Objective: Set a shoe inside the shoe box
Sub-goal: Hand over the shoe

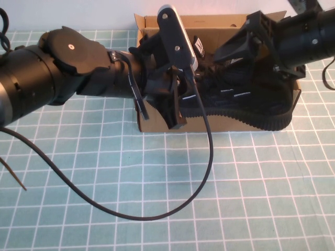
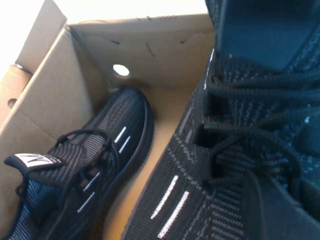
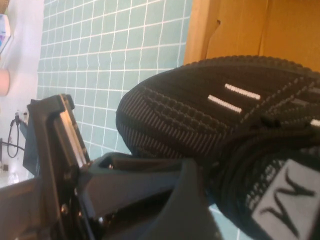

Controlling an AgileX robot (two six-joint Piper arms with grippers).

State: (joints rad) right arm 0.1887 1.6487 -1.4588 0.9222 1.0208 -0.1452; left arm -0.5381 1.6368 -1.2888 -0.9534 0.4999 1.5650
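Table (image 1: 220,198): teal mat with white grid, a loose black cable (image 1: 207,157) looping across it.

Shoe box (image 1: 157,123): brown cardboard, flaps upright, standing at the far middle of the table. Inside, per the left wrist view, a second shoe (image 2: 95,165) lies flat on the box floor against one wall, white tongue tag up.

The shoe (image 1: 251,112): black knit, white side dashes, ribbed sole turned toward the camera. It sits tilted over the near right part of the box, sole riding above the near wall, not flat on the floor.

Left gripper (image 1: 175,99): reaching in from the left over the box's left end, right at the shoe's laces; the fingers appear closed on the shoe, though the grip itself is mostly hidden.

Right gripper (image 1: 230,52): over the box's far right side, close above the shoe; finger state cannot be told.
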